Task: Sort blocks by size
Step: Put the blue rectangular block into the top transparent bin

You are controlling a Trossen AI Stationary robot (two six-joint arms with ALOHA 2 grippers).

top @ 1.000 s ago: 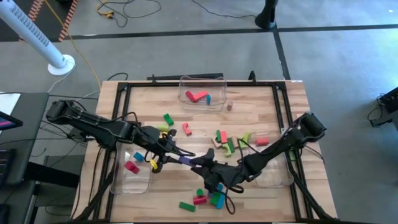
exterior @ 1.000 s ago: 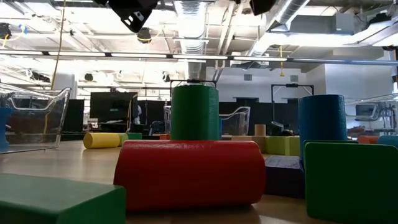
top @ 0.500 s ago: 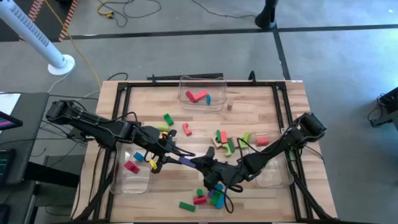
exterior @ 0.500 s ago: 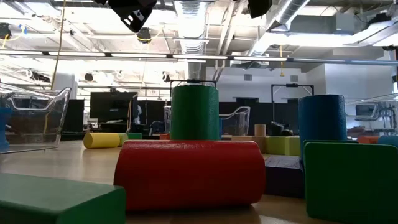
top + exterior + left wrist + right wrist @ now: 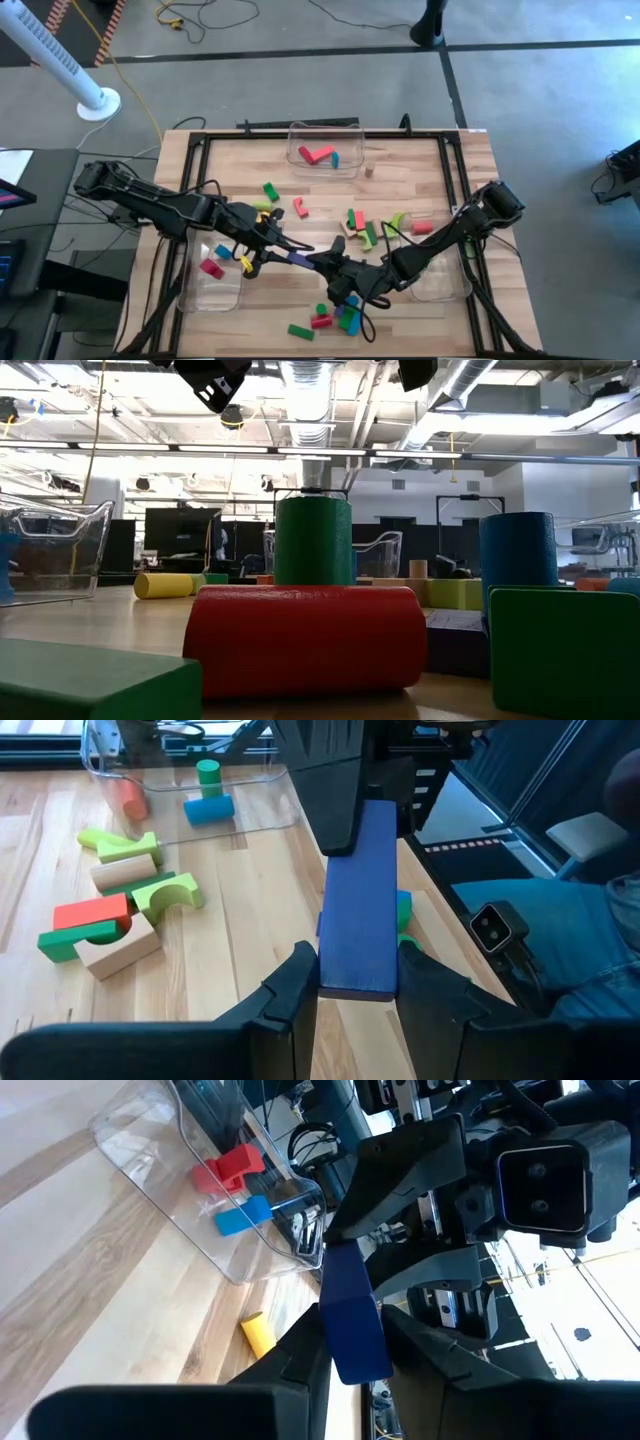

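A blue-purple bar block (image 5: 300,258) hangs in the air over the table's middle, held at both ends. My left gripper (image 5: 280,250) is shut on its left end and my right gripper (image 5: 326,264) is shut on its right end. In the left wrist view the bar (image 5: 358,900) runs forward from my own fingers to the right gripper's fingers (image 5: 335,780). The right wrist view shows the bar (image 5: 352,1315) with the left gripper (image 5: 400,1180) behind it. Other blocks (image 5: 370,228) lie loose on the table. My left gripper pinches the bar's two long sides at its left end (image 5: 358,982) between both fingers. The fingers come slanting down from the table's left and lie along the bar. The bar is lifted clear, about level. My right gripper pinches the bar's right end (image 5: 355,1360) between both fingers. The fingers come nearly level from the table's right and lie along the bar. The bar stays clear of the table, spanning from one gripper to the other.
A clear bin (image 5: 212,275) with red, blue and yellow blocks stands under the left arm, another bin (image 5: 325,150) at the far edge, a third bin (image 5: 440,278) at the right. More blocks (image 5: 325,318) lie near the front edge, among them a red cylinder (image 5: 305,640).
My right gripper has shut on the bar's right end, staying where it was. The bar and my left gripper have kept still.
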